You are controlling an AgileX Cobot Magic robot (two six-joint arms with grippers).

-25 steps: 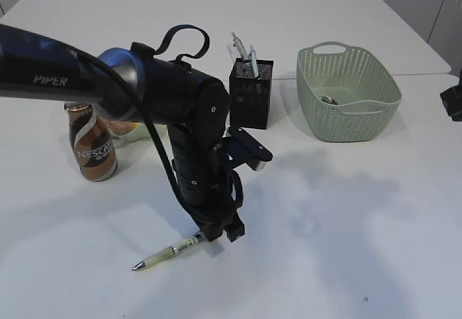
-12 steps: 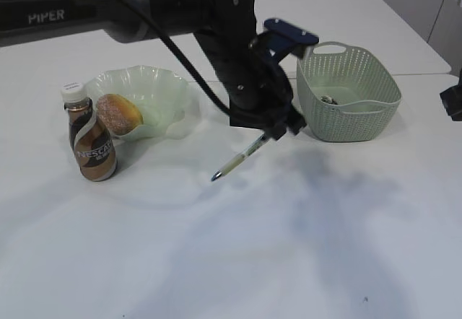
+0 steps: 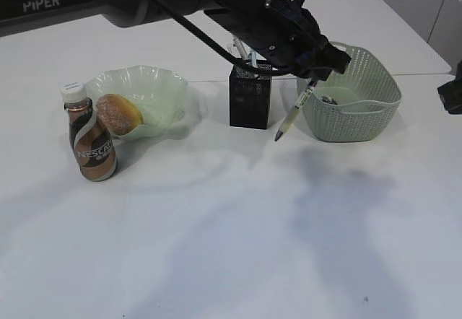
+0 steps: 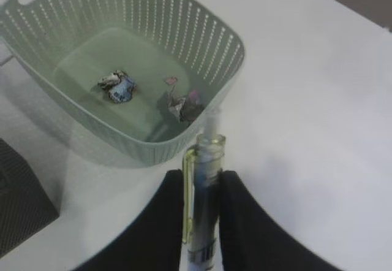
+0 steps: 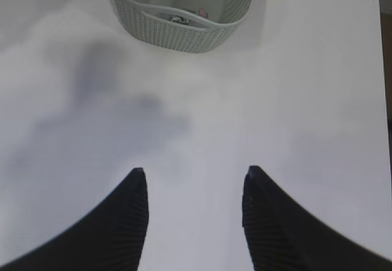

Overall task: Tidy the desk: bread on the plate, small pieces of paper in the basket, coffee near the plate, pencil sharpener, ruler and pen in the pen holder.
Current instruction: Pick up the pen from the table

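on the desk (image 3: 238, 247) you see the basket (image 3: 361, 117) holding what look like paper scraps (image 4: 184, 104), beside the pen holder (image 3: 250, 102). your left gripper (image 4: 202, 182) is clenched on the pen (image 3: 294, 113), which hangs tilted between them. your right gripper (image 5: 195, 176) hangs released above bare desk.
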